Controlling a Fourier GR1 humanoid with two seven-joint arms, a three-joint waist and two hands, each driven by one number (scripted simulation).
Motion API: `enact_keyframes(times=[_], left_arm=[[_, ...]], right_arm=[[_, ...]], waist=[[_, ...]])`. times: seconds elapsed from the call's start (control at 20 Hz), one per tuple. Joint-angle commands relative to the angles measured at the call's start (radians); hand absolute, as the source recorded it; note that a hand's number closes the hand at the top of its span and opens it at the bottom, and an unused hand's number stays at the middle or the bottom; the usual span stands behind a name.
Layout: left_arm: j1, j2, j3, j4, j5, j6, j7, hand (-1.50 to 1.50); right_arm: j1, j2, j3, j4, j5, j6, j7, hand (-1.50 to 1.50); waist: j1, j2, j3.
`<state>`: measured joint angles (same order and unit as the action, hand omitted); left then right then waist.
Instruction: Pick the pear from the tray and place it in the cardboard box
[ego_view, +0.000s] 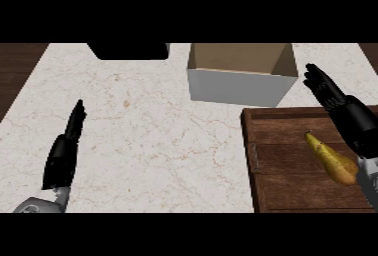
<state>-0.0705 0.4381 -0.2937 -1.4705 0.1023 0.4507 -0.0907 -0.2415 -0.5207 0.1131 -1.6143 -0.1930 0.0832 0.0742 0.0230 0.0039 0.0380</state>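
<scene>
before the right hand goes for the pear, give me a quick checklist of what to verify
1. Pear lying on the wooden tray: ok.
2. Right hand open, holding nothing: ok.
3. Right hand over the pear: not ok, it sits beyond it, near the tray's far edge.
4. Cardboard box open at the top, beside the tray: ok.
5. Box inside free of things: cannot tell, floor mostly hidden.
6. Left hand resting open at the left, out of the path: ok.

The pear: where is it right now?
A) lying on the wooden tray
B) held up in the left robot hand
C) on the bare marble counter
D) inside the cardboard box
A: the pear lies on the wooden tray, beside the right robot hand, outside the cardboard box.
</scene>
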Motion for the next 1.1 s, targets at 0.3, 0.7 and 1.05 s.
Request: enact_keyframes(times=[0.3, 0.7, 1.05], left_arm=[[0.022, 0.044, 0.015, 0.004, 0.016, -0.046, 0.098, 0.0], [0.115, 0.066, 0.027, -0.118, 0.016, -0.095, 0.153, 0.0], [0.023, 0.027, 0.032, -0.043, 0.013, -0.096, 0.162, 0.0]], right_arm=[[-0.111, -0.237, -0.065, -0.03, 0.24, 0.081, -0.174, -1.5], [0.086, 0.007, -0.207, 0.262, 0.057, 0.116, -0.666, -1.5], [0.017, -0.263, -0.109, 0.22, 0.375, 0.106, -0.577, -1.5]], waist=[[-0.051, -0.017, -0.06], [-0.016, -0.005, -0.037], [-0.025, -0.004, -0.039]])
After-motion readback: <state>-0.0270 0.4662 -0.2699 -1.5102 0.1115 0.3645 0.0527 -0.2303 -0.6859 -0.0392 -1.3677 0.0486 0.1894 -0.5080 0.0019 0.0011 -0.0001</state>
